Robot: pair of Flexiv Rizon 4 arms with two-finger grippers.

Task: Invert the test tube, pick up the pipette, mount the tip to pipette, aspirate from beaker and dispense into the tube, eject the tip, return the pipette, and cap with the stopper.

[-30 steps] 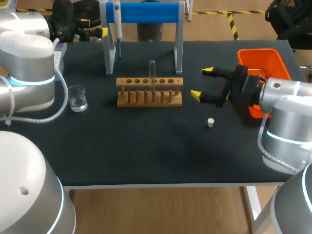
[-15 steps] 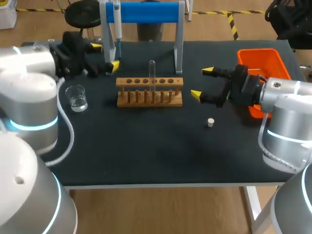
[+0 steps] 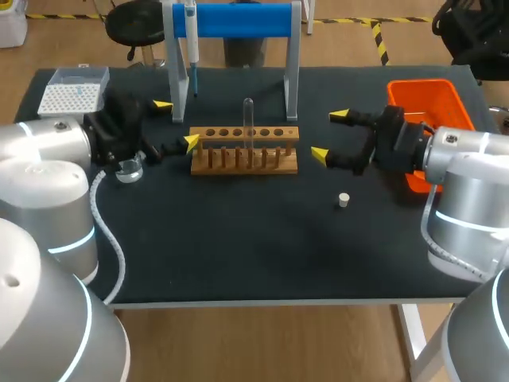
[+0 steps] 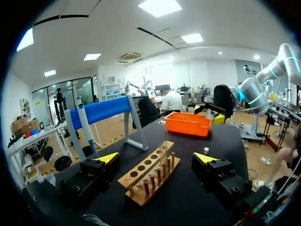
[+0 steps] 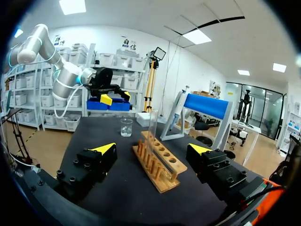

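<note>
A clear test tube (image 3: 248,119) stands upside down in the wooden rack (image 3: 244,150) at mid-table. The pipette (image 3: 192,44) hangs on the blue stand (image 3: 238,20) behind the rack. My left gripper (image 3: 176,123) is open just off the rack's left end, and its body partly covers the glass beaker (image 3: 127,167). The left wrist view has the rack (image 4: 148,172) ahead of the open left gripper (image 4: 155,157). My right gripper (image 3: 330,135) is open to the right of the rack, and in its wrist view this gripper (image 5: 152,149) faces the tube (image 5: 153,127). The white stopper (image 3: 343,200) lies on the mat.
A box of tips (image 3: 74,89) sits at the back left corner. An orange bin (image 3: 425,107) stands at the right edge, behind my right arm. The dark mat in front of the rack holds only the stopper.
My left arm has swung in from the back left and down to the rack's left end, uncovering the tip box. The right arm has kept still.
</note>
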